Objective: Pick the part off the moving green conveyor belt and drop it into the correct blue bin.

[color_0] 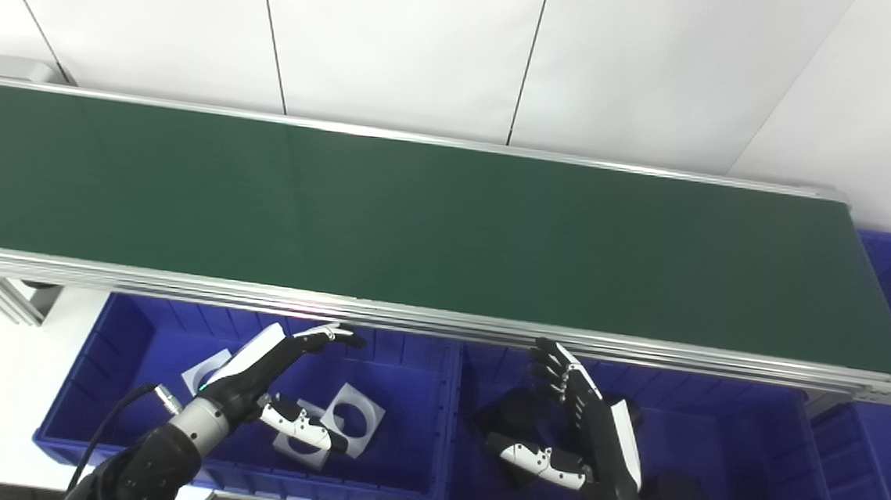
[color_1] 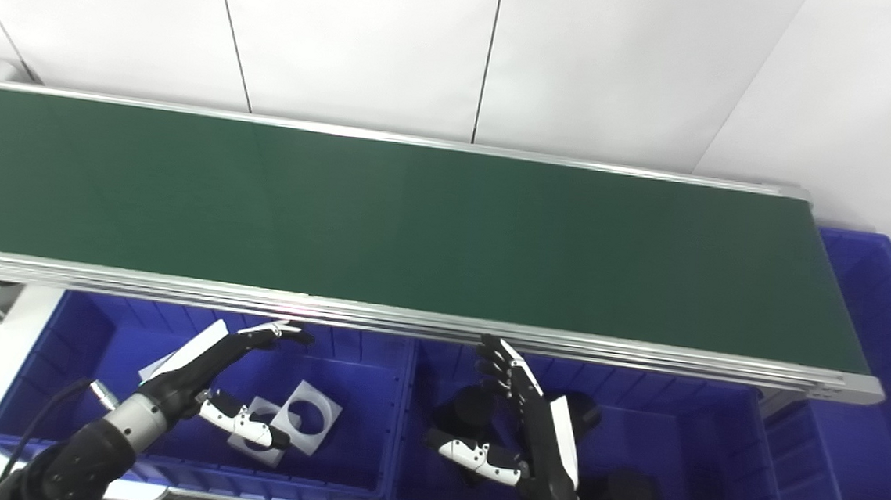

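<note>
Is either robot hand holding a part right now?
No. Left robot hand and right robot hand are both open and empty above the blue bins.

Matt green belt [color_0: 447, 227], glossy blue plastic bins [color_0: 406, 479]

Bright, even light, seemingly from overhead, washes the white wall [color_0: 398, 35] nearly flat, puts a faint glare on the conveyor belt [color_0: 416, 224] and its near rail [color_0: 316, 304], and leaves black parts [color_1: 621, 490] in the blue bin [color_1: 713, 457] murky, edges slightly soft.
</note>
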Controlling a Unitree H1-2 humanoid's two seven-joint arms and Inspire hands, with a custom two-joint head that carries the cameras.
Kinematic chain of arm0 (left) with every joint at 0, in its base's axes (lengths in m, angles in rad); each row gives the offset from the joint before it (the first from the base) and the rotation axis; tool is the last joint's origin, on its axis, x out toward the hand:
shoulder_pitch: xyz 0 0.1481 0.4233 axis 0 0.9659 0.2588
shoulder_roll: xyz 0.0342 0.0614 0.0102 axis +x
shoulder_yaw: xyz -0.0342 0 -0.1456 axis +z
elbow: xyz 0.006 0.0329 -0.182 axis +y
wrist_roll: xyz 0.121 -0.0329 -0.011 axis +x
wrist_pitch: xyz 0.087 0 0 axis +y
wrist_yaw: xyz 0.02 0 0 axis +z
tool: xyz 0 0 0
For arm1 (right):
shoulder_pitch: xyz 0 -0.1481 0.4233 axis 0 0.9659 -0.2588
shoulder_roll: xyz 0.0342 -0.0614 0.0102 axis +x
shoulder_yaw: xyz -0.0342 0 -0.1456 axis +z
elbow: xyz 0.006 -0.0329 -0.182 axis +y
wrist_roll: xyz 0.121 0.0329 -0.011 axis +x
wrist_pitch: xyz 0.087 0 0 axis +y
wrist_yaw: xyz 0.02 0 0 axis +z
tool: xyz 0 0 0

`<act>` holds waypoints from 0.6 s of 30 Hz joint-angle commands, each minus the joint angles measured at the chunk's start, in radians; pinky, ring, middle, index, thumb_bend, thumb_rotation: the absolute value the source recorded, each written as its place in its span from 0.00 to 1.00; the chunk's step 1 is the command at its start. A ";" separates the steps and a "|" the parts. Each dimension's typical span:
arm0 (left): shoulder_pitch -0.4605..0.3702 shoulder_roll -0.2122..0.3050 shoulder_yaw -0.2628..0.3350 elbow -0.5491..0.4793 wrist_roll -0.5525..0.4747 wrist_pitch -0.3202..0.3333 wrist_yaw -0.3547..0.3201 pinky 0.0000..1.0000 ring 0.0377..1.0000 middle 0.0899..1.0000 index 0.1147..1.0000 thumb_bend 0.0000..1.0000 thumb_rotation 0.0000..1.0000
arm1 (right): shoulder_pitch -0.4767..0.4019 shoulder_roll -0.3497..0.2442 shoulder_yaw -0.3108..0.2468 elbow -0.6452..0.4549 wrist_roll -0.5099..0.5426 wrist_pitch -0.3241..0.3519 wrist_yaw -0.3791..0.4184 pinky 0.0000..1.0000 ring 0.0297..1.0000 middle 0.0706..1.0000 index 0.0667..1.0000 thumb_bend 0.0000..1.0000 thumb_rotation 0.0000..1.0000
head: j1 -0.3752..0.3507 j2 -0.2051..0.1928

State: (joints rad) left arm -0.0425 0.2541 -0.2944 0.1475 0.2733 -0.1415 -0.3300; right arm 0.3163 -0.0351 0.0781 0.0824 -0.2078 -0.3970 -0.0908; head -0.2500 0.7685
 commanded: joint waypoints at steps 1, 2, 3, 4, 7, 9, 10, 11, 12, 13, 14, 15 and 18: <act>0.005 -0.023 0.027 -0.036 -0.088 -0.020 -0.005 0.76 0.78 0.75 0.66 0.75 0.05 | -0.008 0.013 0.004 -0.008 -0.009 -0.052 -0.015 0.71 0.78 0.81 0.85 0.69 0.09 | -0.031 -0.014; 0.017 -0.046 0.051 -0.036 -0.181 -0.011 -0.024 0.76 0.77 0.75 0.65 0.75 0.03 | -0.006 0.019 0.004 -0.007 -0.013 -0.052 -0.019 0.71 0.78 0.81 0.85 0.69 0.09 | -0.062 -0.026; 0.024 -0.062 0.068 -0.035 -0.245 -0.005 -0.038 0.79 0.78 0.75 0.66 0.73 0.01 | -0.004 0.023 0.004 -0.007 -0.015 -0.052 -0.023 0.71 0.78 0.81 0.85 0.69 0.10 | -0.062 -0.026; 0.033 -0.083 0.088 -0.026 -0.309 -0.012 -0.048 0.80 0.78 0.75 0.66 0.73 0.01 | -0.002 0.029 0.004 -0.005 -0.019 -0.052 -0.027 0.71 0.78 0.81 0.85 0.69 0.10 | -0.092 -0.037; 0.043 -0.122 0.122 0.007 -0.399 -0.061 -0.064 0.83 0.79 0.76 0.72 0.67 0.17 | 0.001 0.041 0.005 0.001 -0.032 -0.054 -0.035 0.71 0.79 0.82 0.85 0.68 0.11 | -0.115 -0.053; 0.042 -0.142 0.135 0.042 -0.454 -0.109 -0.090 0.80 0.77 0.75 0.72 0.67 0.21 | 0.003 0.046 0.007 0.007 -0.047 -0.059 -0.044 0.71 0.79 0.82 0.86 0.67 0.13 | -0.134 -0.079; 0.040 -0.152 0.139 0.058 -0.476 -0.136 -0.102 0.80 0.77 0.75 0.72 0.67 0.21 | 0.004 0.048 0.008 0.011 -0.053 -0.064 -0.052 0.71 0.79 0.82 0.86 0.67 0.13 | -0.142 -0.100; 0.039 -0.159 0.142 0.069 -0.491 -0.156 -0.111 0.80 0.77 0.75 0.72 0.67 0.22 | 0.004 0.049 0.009 0.014 -0.057 -0.068 -0.058 0.71 0.79 0.82 0.85 0.67 0.12 | -0.142 -0.100; 0.039 -0.166 0.145 0.074 -0.501 -0.167 -0.115 0.80 0.77 0.75 0.72 0.67 0.22 | 0.005 0.049 0.010 0.018 -0.058 -0.070 -0.063 0.71 0.79 0.82 0.85 0.67 0.12 | -0.145 -0.121; 0.039 -0.170 0.147 0.076 -0.506 -0.174 -0.117 0.81 0.76 0.74 0.73 0.67 0.22 | 0.005 0.048 0.011 0.020 -0.058 -0.071 -0.067 0.71 0.79 0.82 0.85 0.66 0.12 | -0.145 -0.121; 0.039 -0.178 0.151 0.078 -0.512 -0.180 -0.116 0.81 0.76 0.74 0.73 0.67 0.22 | 0.005 0.045 0.013 0.022 -0.062 -0.071 -0.074 0.71 0.79 0.82 0.85 0.66 0.12 | -0.143 -0.132; 0.039 -0.183 0.154 0.079 -0.516 -0.186 -0.115 0.83 0.77 0.74 0.74 0.69 0.22 | 0.005 0.042 0.016 0.024 -0.065 -0.072 -0.080 0.71 0.80 0.82 0.85 0.65 0.11 | -0.143 -0.132; 0.038 -0.200 0.166 0.102 -0.533 -0.209 -0.111 0.88 0.82 0.80 0.77 0.71 0.19 | 0.002 0.032 0.023 0.034 -0.062 -0.072 -0.098 0.71 0.80 0.82 0.85 0.66 0.09 | -0.130 -0.168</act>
State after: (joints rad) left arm 0.0149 0.0633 -0.1335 0.2515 -0.2346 -0.3044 -0.4326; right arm 0.3229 0.0017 0.0952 0.1293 -0.2733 -0.4102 -0.1718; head -0.3866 0.6167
